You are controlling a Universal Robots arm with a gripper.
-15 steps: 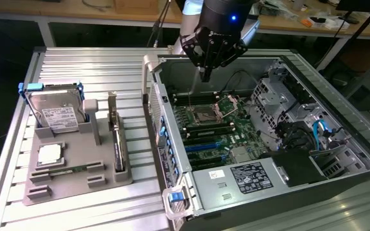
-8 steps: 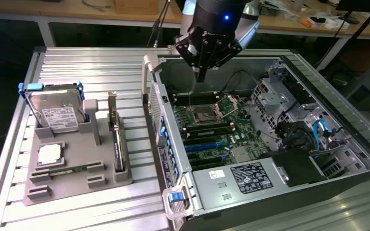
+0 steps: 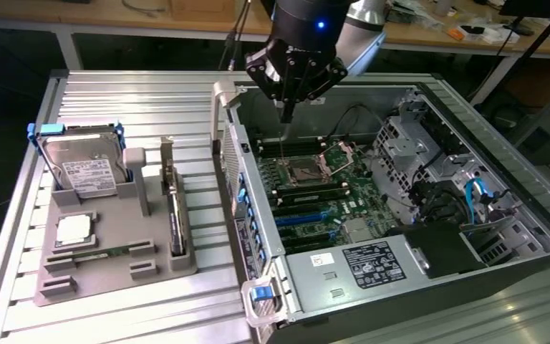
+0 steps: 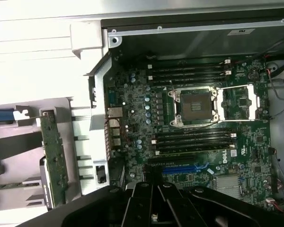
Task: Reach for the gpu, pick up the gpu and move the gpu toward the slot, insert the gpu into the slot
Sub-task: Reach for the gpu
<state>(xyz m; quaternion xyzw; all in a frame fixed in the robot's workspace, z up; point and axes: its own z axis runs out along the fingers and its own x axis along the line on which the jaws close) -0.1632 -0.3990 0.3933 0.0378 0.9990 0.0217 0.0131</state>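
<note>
Black gripper (image 4: 154, 208), closed on nothing, hangs above open metal computer case (image 3: 466, 283). Flat green circuit-board gpu (image 4: 54, 156) stands edgewise in grey plastic tray (image 3: 112, 276): likely light, stiff, fragile; grip board edges.

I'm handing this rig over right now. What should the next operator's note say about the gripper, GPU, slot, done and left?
The gripper carries nothing and hangs above the open computer case.
The GPU stands on edge in the grey holder outside the case, untouched.
The slot, blue, is empty.
Done: nothing yet.
Left: reach, pickup, move, insertion.
</note>
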